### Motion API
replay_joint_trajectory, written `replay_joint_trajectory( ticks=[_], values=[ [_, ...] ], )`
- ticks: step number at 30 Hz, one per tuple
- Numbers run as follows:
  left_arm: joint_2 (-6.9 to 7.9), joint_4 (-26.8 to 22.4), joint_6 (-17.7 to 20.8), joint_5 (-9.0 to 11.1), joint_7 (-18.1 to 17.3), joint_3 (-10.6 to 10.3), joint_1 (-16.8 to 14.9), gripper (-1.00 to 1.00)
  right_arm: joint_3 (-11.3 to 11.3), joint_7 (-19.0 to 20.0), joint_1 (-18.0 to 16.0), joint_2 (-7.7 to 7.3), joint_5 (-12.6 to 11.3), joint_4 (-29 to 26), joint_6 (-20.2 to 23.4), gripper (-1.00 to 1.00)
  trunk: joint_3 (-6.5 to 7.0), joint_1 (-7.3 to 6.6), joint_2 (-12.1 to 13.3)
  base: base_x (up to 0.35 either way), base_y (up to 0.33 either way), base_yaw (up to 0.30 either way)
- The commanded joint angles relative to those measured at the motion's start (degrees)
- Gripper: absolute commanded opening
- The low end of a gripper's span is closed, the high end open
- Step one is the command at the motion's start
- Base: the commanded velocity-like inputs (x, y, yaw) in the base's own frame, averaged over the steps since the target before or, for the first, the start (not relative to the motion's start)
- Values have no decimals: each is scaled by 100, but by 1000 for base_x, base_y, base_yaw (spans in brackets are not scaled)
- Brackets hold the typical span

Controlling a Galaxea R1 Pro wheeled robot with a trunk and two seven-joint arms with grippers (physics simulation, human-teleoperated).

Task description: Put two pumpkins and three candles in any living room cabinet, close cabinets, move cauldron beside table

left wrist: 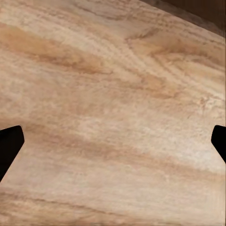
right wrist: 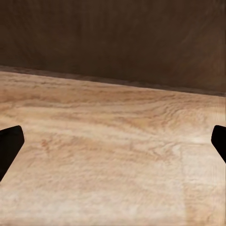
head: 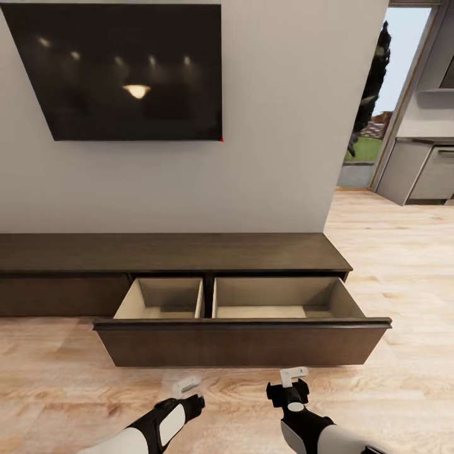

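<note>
The long, low dark-brown cabinet [head: 170,252] stands against the grey wall. Its wide drawer [head: 243,343] is pulled out over the floor. Both pale beige compartments, left [head: 165,299] and right [head: 277,299], look empty as far as I can see in. My left gripper [head: 186,386] [left wrist: 113,146] hangs open over bare plank floor just before the drawer front. My right gripper [head: 294,376] [right wrist: 113,146] is open too, facing the dark drawer front [right wrist: 113,37]. The pumpkins, candles, cauldron and table are out of view.
A black TV [head: 120,69] hangs on the wall above the cabinet. To the right, past the wall's end, a glass door [head: 378,107] and grey kitchen units [head: 422,170]. Light wood floor [head: 403,265] extends right of the cabinet.
</note>
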Motion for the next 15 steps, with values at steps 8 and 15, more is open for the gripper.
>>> replay_joint_trajectory(
  ticks=[8,15],
  values=[
    [0,238,25,-18,-4,-109,4,100,53,-18,108,81,-60,2,-9,100,-5,-1,-2,0,0,0],
    [0,424,20,-27,-18,-103,5,100,55,-18,163,88,-62,0,-8,100,103,-133,239,0,0,0]
  ],
)
